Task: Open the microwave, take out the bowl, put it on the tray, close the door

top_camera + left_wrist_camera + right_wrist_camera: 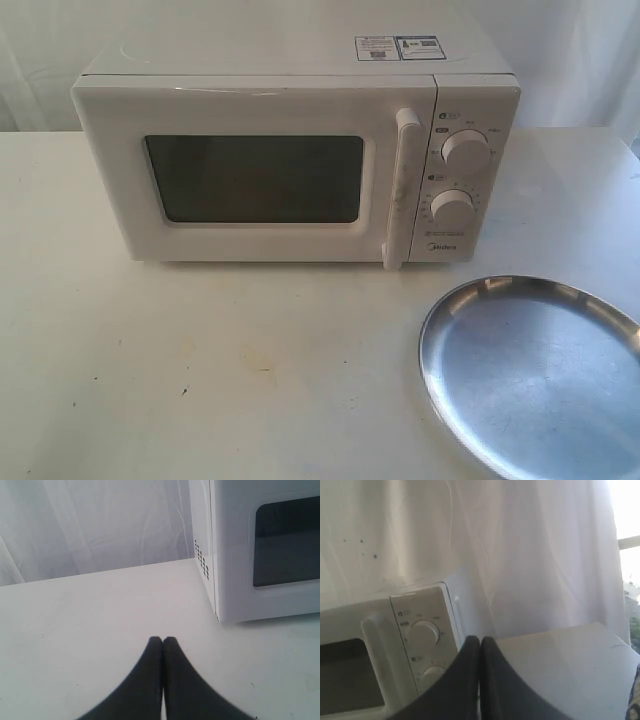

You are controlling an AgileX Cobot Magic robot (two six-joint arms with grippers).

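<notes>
The white microwave point(290, 160) stands at the back of the table, its door point(250, 175) closed, with the tall bar handle point(402, 185) beside two round dials point(466, 152). The silver tray point(535, 375) lies empty at the front right. The bowl is hidden. Neither gripper shows in the exterior view. My left gripper point(163, 640) is shut and empty over the table, short of the microwave's left corner point(235, 550). My right gripper point(480, 639) is shut and empty, facing the microwave's dial panel point(422, 635).
A white curtain point(570, 60) hangs behind the table. The white tabletop point(220, 370) spreads in front of the microwave, marked with a few small stains. A window strip point(627, 555) shows at the edge of the right wrist view.
</notes>
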